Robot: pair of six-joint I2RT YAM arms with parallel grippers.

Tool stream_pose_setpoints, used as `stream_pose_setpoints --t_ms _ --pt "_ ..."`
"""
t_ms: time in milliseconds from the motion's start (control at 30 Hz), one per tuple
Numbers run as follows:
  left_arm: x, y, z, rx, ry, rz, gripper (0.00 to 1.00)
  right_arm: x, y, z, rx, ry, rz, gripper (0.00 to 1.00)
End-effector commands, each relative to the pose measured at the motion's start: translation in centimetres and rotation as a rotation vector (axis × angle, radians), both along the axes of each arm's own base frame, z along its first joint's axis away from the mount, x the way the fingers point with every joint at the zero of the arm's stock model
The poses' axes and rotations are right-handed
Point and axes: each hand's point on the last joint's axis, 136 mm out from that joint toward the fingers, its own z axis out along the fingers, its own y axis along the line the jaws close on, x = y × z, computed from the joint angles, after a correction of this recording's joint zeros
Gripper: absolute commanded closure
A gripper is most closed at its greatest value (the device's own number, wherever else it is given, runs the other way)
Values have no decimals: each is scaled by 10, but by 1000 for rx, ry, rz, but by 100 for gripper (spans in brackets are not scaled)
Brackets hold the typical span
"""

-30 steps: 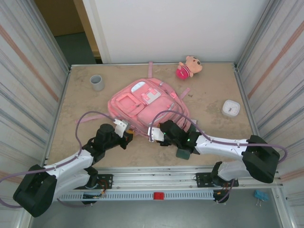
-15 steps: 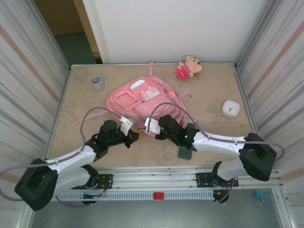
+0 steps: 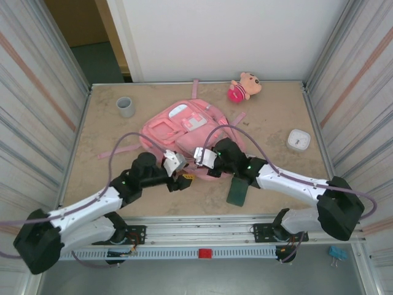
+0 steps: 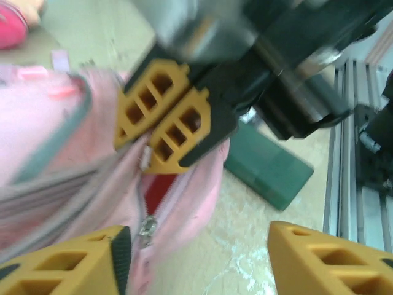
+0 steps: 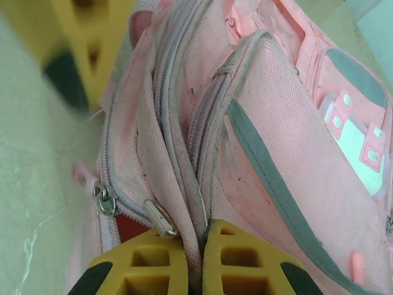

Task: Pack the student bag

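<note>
The student bag (image 3: 178,126), a soft pink backpack with front pockets, lies flat mid-table. My right gripper (image 3: 196,167) is at its near edge, shut on a fold of fabric beside a zipper (image 5: 195,265). That zipper is partly undone, with red lining showing and a metal pull (image 5: 104,200) hanging just left of the fingers. My left gripper (image 3: 184,180) is open beside that same edge. In the left wrist view the bag (image 4: 43,141) fills the left side; the left gripper (image 4: 196,261) holds nothing, and one of its fingers (image 4: 67,261) is next to the zipper pull (image 4: 146,226).
A dark green flat book-like item (image 3: 238,189) lies on the table just near-right of the bag, under the right arm. A grey cup (image 3: 125,106) stands far left, a pink plush doll (image 3: 244,86) at the far wall, and a white box (image 3: 298,140) at the right.
The left gripper was shut and has opened, shifting right toward the right gripper. The right gripper closed on the bag's edge and drew it away from the near edge, uncovering more of the green item.
</note>
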Motion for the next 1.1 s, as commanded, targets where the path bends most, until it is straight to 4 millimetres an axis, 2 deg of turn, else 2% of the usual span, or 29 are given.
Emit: stream_pose_setpoints --t_ms 0,67,167,300,467,533,633,667,767,833,900,967,1000,1067 --pt "-1 15 21 113 -243 -10 31 -21 6 31 46 -4 180 100" --pt "6 27 24 174 -329 38 27 -26 4 36 53 -4 224 100" --pt "12 32 18 277 -390 25 21 -28 3 44 74 -4 253 100" --pt "21 23 2 356 -371 -15 16 -32 7 53 105 13 282 100" --pt "38 7 1 366 -409 -20 14 -37 8 55 109 29 307 100" --pt "44 0 -2 372 -424 -34 16 -38 8 56 111 29 313 100" --pt "49 -9 -9 387 -423 -66 27 -37 9 60 124 27 311 99" --pt "50 -12 -11 386 -419 -71 35 -36 8 62 132 24 304 97" --pt "51 -17 -12 368 -415 -83 58 -31 5 71 177 37 252 90" --pt "53 -17 -3 332 -393 -51 77 -29 -1 80 222 69 190 84" --pt "56 -16 7 272 -357 4 95 -26 -10 89 281 120 85 73" --pt "58 -13 12 213 -294 58 100 -24 -21 96 342 199 -56 65" --pt "58 -11 14 183 -257 80 100 -21 -30 98 366 237 -156 50" --pt "61 -6 16 138 -185 139 100 -18 -53 101 417 329 -388 38"
